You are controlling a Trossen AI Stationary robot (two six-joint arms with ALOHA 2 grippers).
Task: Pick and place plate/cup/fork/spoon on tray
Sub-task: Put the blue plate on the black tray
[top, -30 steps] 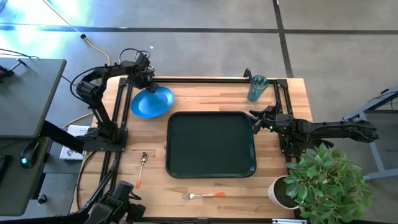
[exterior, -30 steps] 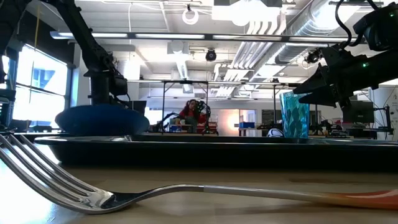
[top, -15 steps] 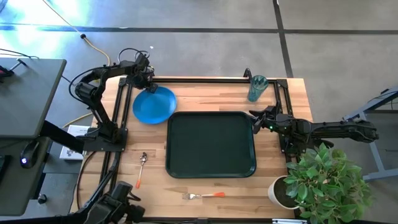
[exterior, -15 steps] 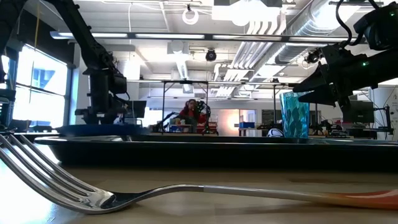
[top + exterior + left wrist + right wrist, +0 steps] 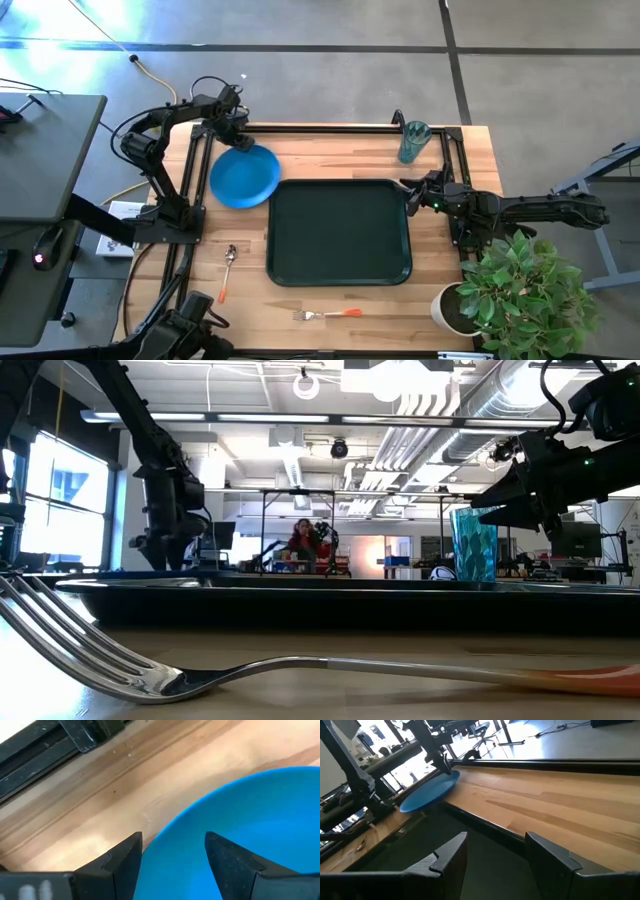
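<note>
The blue plate (image 5: 244,177) lies about flat at the table's far left. Its near right edge reaches over the far left corner of the dark tray (image 5: 340,232). My left gripper (image 5: 238,140) is open at the plate's far rim (image 5: 165,827), pointing down, one finger over the plate and one outside the rim; I cannot tell whether it touches. My right gripper (image 5: 410,193) is open and empty over the tray's far right corner. The teal cup (image 5: 413,141) stands upright at the far right. The spoon (image 5: 228,270) lies left of the tray and the fork (image 5: 325,314) near the front edge.
A potted plant (image 5: 520,290) stands at the table's near right corner. A black frame rail (image 5: 330,127) runs along the far edge. In the low view the fork's tines (image 5: 90,650) lie close in front of the tray's rim (image 5: 320,595).
My left gripper has stayed at about the same height. The plate was lifted and tilted a second ago. It has come down to lie about flat and has shifted a little toward the near edge, against the tray's far left corner.
</note>
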